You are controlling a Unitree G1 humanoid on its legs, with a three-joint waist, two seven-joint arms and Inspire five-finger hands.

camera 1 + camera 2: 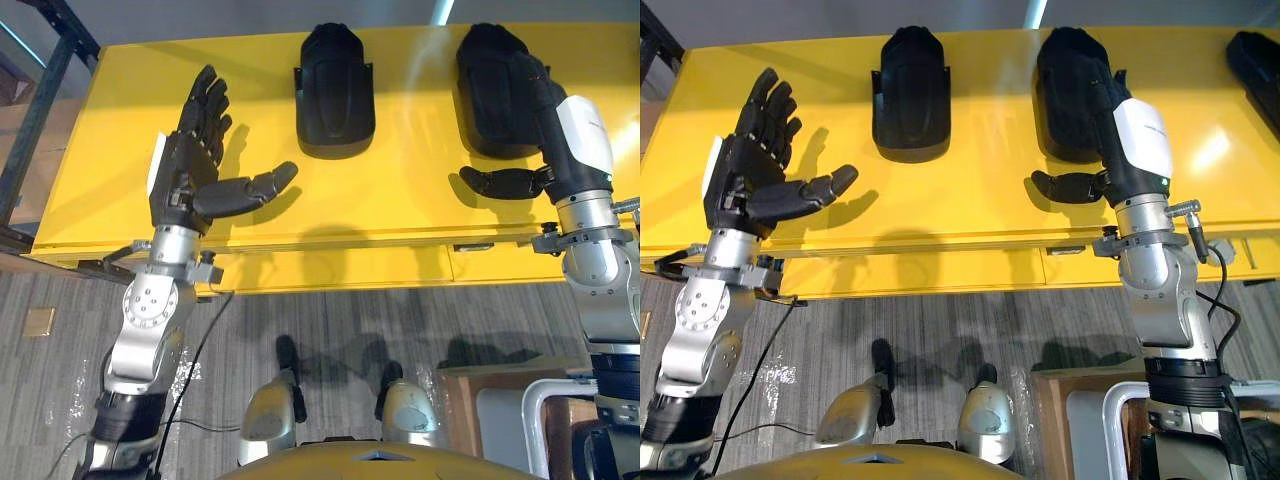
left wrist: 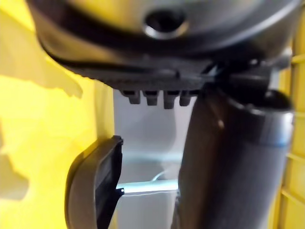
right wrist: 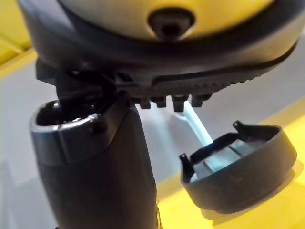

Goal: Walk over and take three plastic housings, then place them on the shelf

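Note:
Black plastic housings lie on the yellow table [image 1: 100, 150]: one at the far middle [image 1: 335, 90], one to its right [image 1: 490, 85], and a third at the far right edge [image 1: 1255, 60]. My left hand [image 1: 190, 160] is raised over the table's left part, left of the middle housing, open with its fingers spread and thumb out. In the left wrist view that housing [image 2: 93, 186] shows past the thumb [image 2: 228, 157]. My right hand [image 1: 1135, 140] reaches over the right housing [image 1: 1065, 90], fingers straight along its right side, thumb [image 1: 1065, 185] out in front of it. The right wrist view shows a housing [image 3: 238, 167] beside the thumb [image 3: 95, 162].
A dark shelf frame [image 1: 40, 90] stands at the table's left end. The table's front edge [image 1: 350, 265] runs just ahead of me, above grey wood-grain floor. A brown box with a white frame [image 1: 510, 410] sits low on the right.

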